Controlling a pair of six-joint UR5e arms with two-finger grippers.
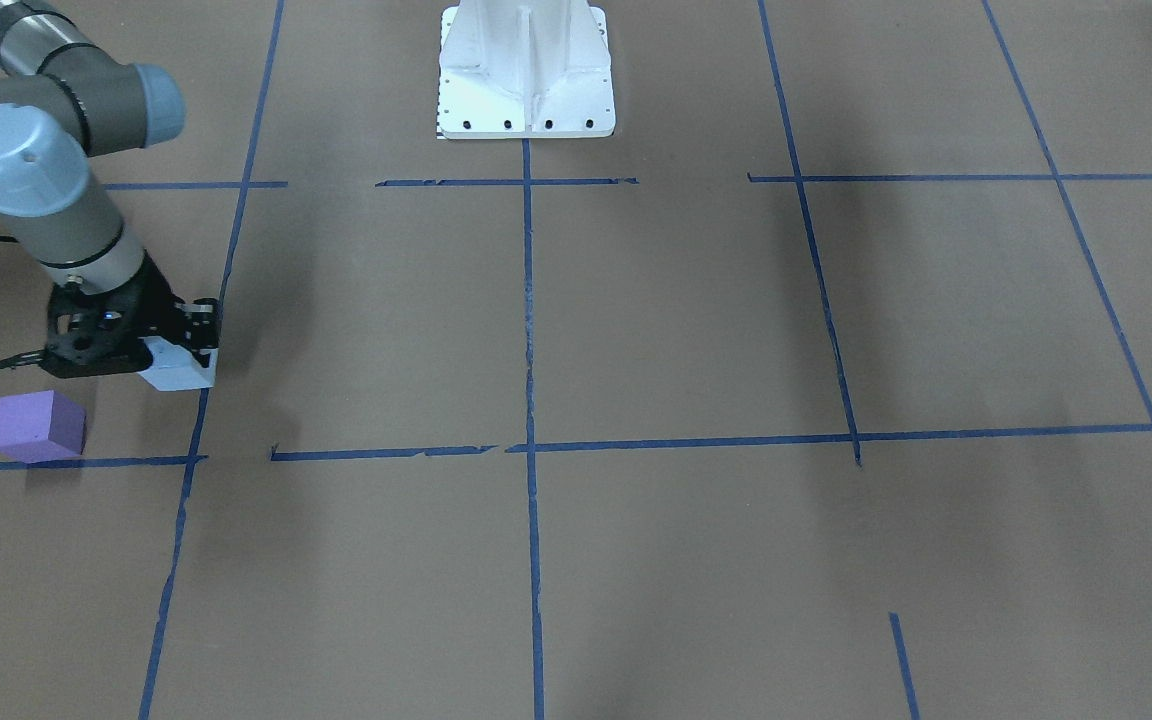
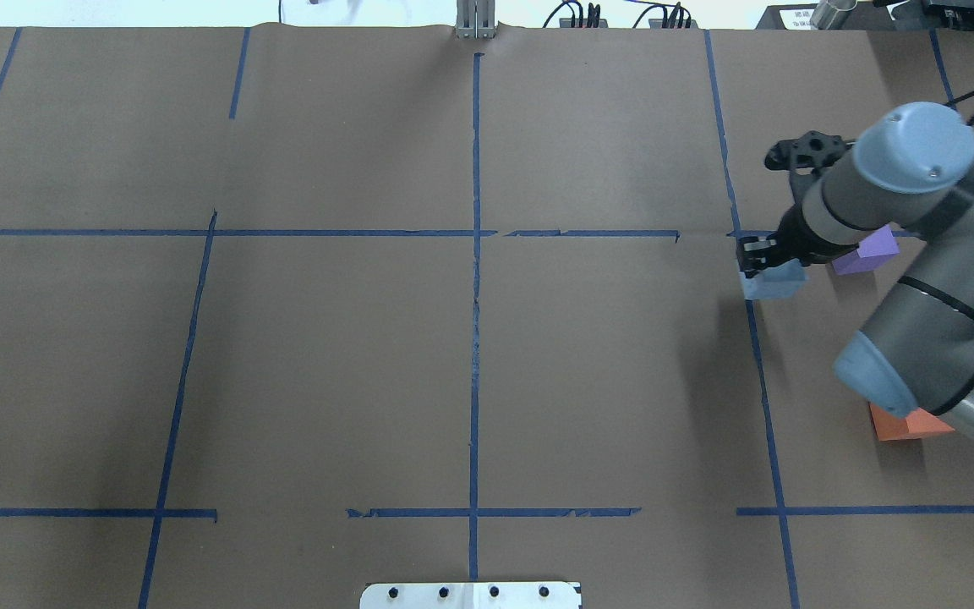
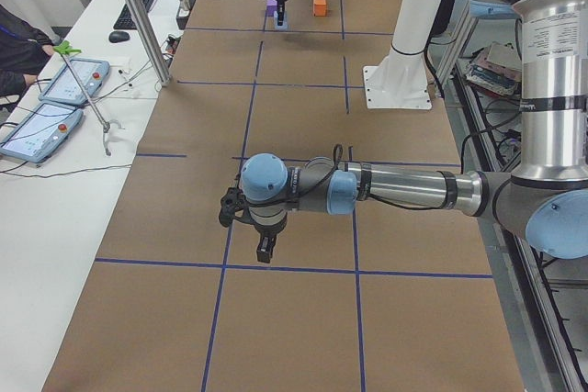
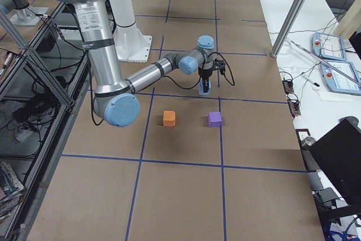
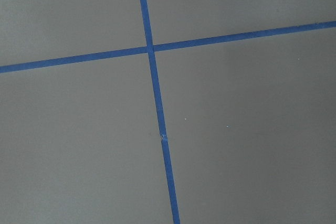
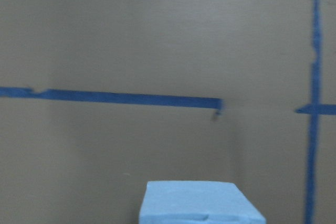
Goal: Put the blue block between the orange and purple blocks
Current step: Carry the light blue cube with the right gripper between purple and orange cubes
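Jaws of the right gripper clamp the pale, matte, square-edged blue block over smooth brown paper, near the purple cube; the orange cube lies well apart; the left gripper is too small to tell.

You have the right arm reaching out on its own side, elbow bent and wrist turned down, with the right gripper clamped on the blue block from above. Your left arm runs low and nearly level, its wrist bent so the left gripper points straight down; from that side view you cannot tell how its jaws stand
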